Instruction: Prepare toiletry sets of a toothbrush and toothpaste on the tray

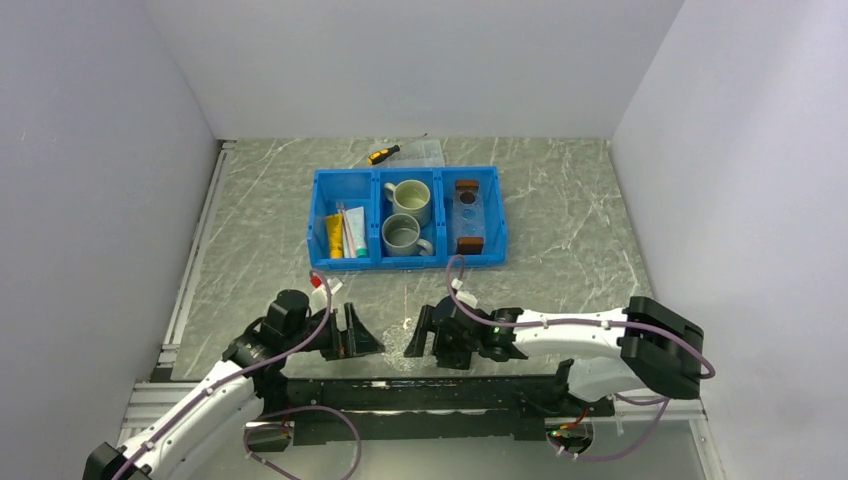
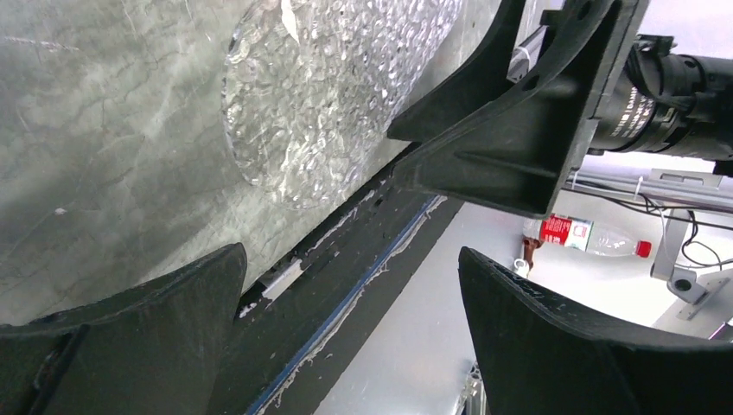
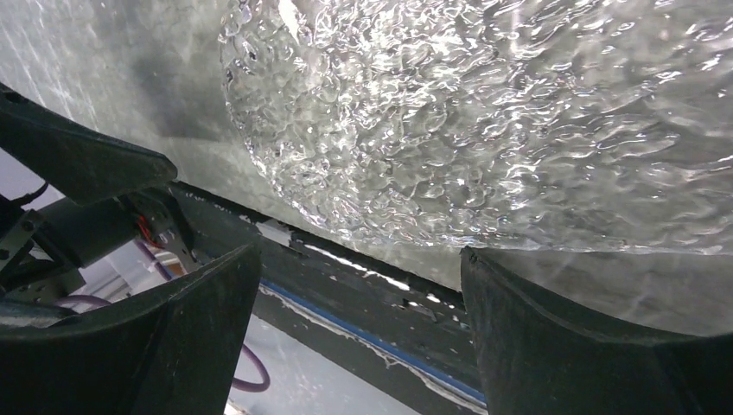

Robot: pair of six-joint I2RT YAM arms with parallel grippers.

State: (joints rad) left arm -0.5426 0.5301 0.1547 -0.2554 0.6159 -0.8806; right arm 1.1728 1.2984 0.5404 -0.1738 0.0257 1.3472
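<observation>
Jaws apart, the left end effector (image 2: 348, 255) and right end effector (image 3: 359, 255) hover near; the pale bluish toothpaste tube (image 1: 350, 240), apparently lying near-to-far, sits far off in the left compartment of the blue plastic bin (image 1: 400, 263), closer to the left arm.

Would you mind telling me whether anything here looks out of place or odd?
A yellow-and-black screwdriver lies behind the blue bin, by a clear case; it is no toiletry item. The tray sits out on the table in front of the bin.
</observation>
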